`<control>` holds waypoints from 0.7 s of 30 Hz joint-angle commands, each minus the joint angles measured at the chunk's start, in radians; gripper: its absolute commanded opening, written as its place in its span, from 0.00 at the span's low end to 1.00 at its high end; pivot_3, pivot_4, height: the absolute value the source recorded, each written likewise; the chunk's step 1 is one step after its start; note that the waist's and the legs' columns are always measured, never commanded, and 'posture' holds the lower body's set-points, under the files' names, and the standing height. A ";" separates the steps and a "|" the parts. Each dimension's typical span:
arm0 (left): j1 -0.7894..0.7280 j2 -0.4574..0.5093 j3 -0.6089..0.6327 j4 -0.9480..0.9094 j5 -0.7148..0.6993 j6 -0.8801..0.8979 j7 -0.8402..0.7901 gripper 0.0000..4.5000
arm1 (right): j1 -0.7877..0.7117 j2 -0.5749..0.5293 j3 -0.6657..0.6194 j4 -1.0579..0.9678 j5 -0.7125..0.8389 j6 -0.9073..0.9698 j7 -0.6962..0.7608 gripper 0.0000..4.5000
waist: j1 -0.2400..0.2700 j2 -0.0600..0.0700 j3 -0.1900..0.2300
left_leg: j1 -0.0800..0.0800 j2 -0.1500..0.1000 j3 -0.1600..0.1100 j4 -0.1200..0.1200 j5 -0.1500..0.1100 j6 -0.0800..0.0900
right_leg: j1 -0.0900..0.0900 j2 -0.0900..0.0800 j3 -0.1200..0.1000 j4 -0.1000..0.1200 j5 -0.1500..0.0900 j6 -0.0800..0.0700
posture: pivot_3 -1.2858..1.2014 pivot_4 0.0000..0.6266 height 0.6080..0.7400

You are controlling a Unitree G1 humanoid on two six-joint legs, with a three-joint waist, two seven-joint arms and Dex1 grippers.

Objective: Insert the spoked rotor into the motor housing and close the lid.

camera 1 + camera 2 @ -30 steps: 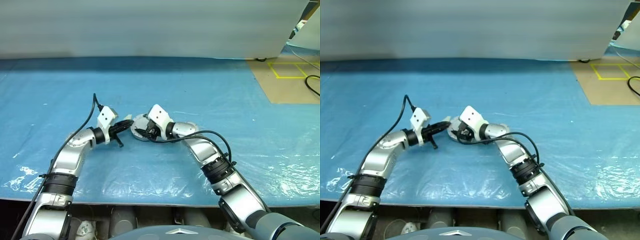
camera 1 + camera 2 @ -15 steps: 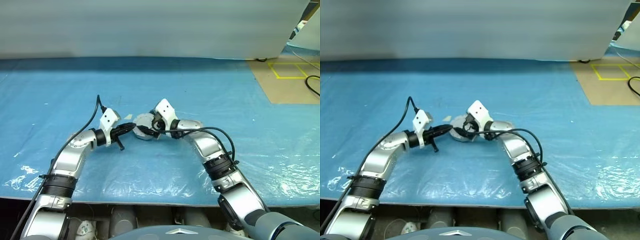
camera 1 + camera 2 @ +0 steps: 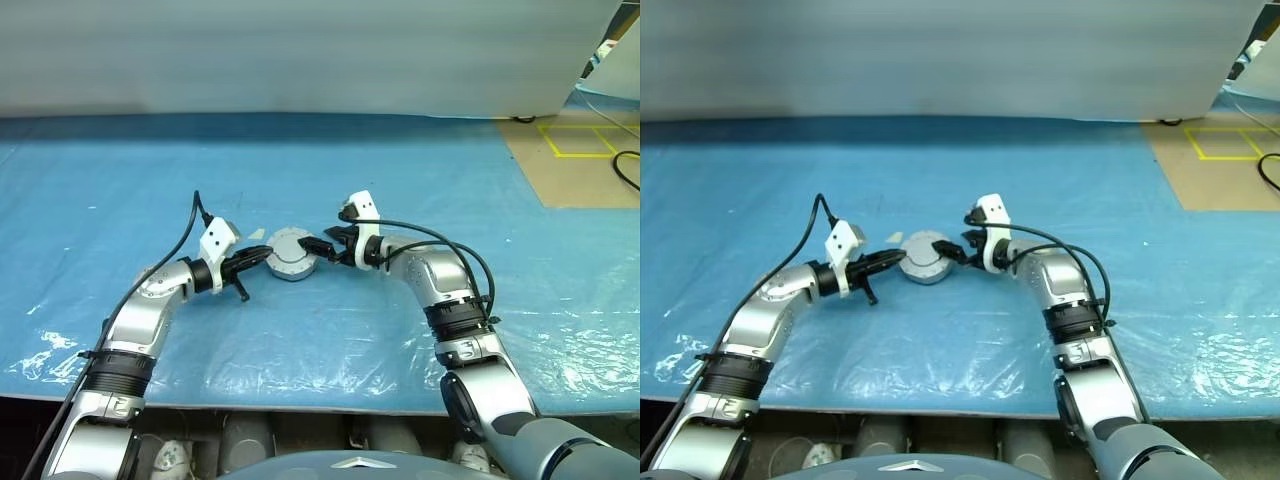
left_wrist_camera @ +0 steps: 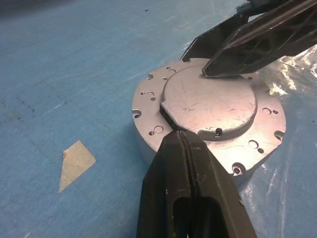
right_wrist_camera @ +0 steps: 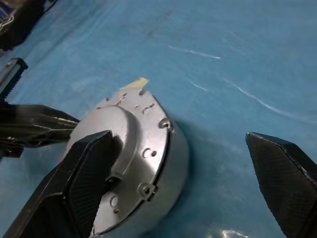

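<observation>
Head view: motor housing [image 3: 290,253] with lid [image 3: 924,247] down, mid blue sheet [image 3: 330,170], well off its edges; both grippers flank it.
Left wrist: left gripper [image 4: 184,140] shut, empty, tips at lid's edge.
Right wrist: right gripper [image 5: 190,166] wide open, empty, one finger over lid.

Table [image 3: 120,170] under crinkled blue plastic sheet [image 3: 560,300]. Closed grey motor housing [image 3: 290,255] sits flat near middle, lid [image 4: 210,101] on top. Small tan tape scrap [image 4: 75,162] on sheet just beside housing.
</observation>
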 commanded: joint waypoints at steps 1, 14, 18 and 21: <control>0.020 -0.005 -0.026 0.008 0.010 0.009 -0.009 0.00 | -0.015 0.023 -0.041 0.005 0.044 0.065 -0.030 1.00 | 0.001 0.000 0.000 | 0.000 0.000 0.000 0.000 0.000 0.000 | 0.000 0.000 0.000 0.000 0.000 0.000 | 0.52 0.24 1.00; 0.016 -0.006 -0.021 0.023 0.019 -0.014 -0.011 0.00 | -0.056 0.196 -0.377 -0.014 0.392 0.438 -0.114 1.00 | 0.001 0.002 0.001 | -0.001 0.001 0.000 -0.002 0.000 0.000 | -0.001 0.000 -0.001 -0.001 0.000 0.000 | 0.52 0.24 1.00; 0.019 -0.008 -0.018 0.023 0.022 -0.019 -0.011 0.00 | -0.046 0.177 -0.340 -0.010 0.360 0.426 -0.121 1.00 | 0.008 0.002 0.002 | -0.002 0.000 0.000 -0.002 0.000 0.000 | -0.001 0.000 -0.001 -0.002 0.000 0.000 | 0.52 0.24 1.00; 0.017 -0.008 -0.015 0.027 0.022 -0.024 -0.009 0.00 | -0.015 0.145 -0.249 -0.020 0.320 0.414 -0.099 0.92 | 0.014 0.002 0.002 | -0.001 0.000 0.000 -0.003 0.000 0.000 | -0.001 0.000 -0.001 -0.003 0.000 0.000 | 0.52 0.24 1.00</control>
